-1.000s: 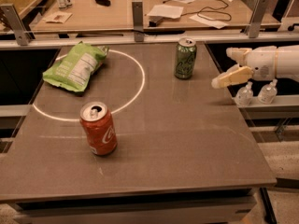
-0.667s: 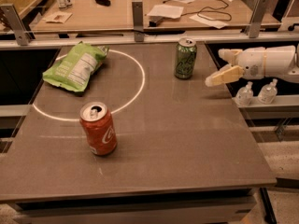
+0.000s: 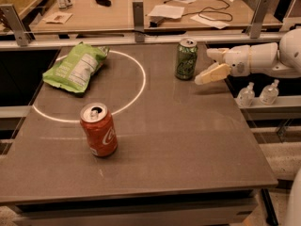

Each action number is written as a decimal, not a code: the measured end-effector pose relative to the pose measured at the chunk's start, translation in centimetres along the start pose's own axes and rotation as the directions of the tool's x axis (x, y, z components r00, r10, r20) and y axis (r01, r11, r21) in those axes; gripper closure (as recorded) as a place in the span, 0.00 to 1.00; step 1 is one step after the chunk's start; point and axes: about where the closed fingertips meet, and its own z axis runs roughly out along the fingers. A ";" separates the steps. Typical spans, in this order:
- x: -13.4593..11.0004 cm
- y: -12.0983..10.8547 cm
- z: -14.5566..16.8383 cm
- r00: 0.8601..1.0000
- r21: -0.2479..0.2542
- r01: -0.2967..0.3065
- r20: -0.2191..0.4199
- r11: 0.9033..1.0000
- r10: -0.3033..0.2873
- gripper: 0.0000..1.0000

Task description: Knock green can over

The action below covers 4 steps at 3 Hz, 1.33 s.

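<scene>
The green can [image 3: 186, 59] stands upright near the far edge of the grey table [image 3: 188, 145], just outside the white circle [image 3: 139, 86] marked on the surface. The gripper [image 3: 205, 67] hangs just to the can's right at about its mid-height, not touching it, its two fingers spread apart with nothing between them. A red-orange soda can [image 3: 99, 129] stands upright nearer the front, outside the circle's line. A light green chip bag [image 3: 75, 68] lies on the circle's far left. Two small clear bottles [image 3: 257, 93] sit on a ledge beyond the table's right edge.
</scene>
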 end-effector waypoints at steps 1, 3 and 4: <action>-0.8 0.2 1.5 1.000 -0.027 0.008 0.016 1.000 -0.008 0.00; -2.3 0.6 4.4 0.996 -0.064 0.017 0.084 0.998 -0.012 0.00; -2.7 0.8 5.9 0.993 -0.092 0.029 0.115 0.995 -0.019 0.17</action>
